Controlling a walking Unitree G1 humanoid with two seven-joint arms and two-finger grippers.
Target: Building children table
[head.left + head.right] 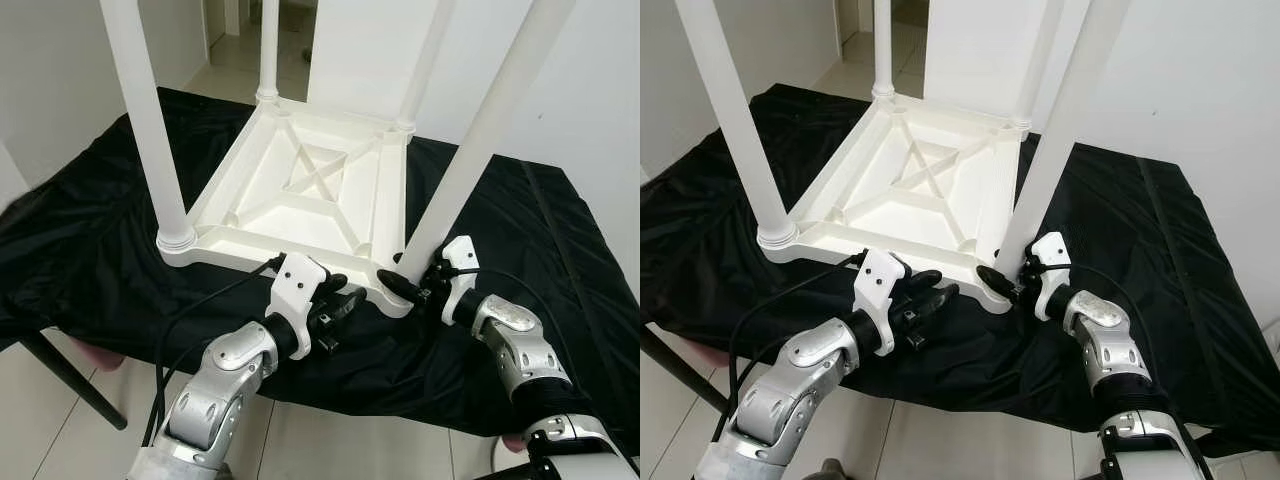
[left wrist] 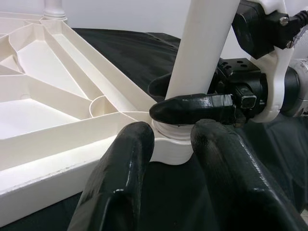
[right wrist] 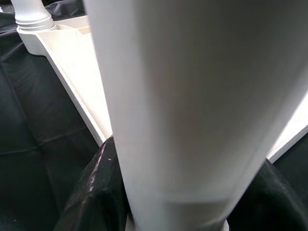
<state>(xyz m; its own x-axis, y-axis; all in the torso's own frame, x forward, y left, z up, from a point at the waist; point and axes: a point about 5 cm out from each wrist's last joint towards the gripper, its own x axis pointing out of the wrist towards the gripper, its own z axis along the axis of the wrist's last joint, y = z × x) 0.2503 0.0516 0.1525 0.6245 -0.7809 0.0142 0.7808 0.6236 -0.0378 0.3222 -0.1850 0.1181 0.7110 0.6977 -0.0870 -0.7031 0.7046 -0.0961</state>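
White tabletop point(image 1: 310, 190) lies upside down on a black cloth point(image 1: 90, 230), four legs up. Right gripper point(image 1: 412, 285) at 5 o'clock of the tabletop, fingers clamped round the base of the near right leg point(image 1: 470, 150). Left gripper point(image 1: 340, 300) at 6 o'clock, just beside the near edge, fingers point(image 2: 120, 178) slightly parted, gripping nothing, tips near the leg socket. Near left leg point(image 1: 150, 130) at 8 o'clock. Cloth free at 3 o'clock; cloth edge and floor point(image 1: 330, 445) close behind the grippers.
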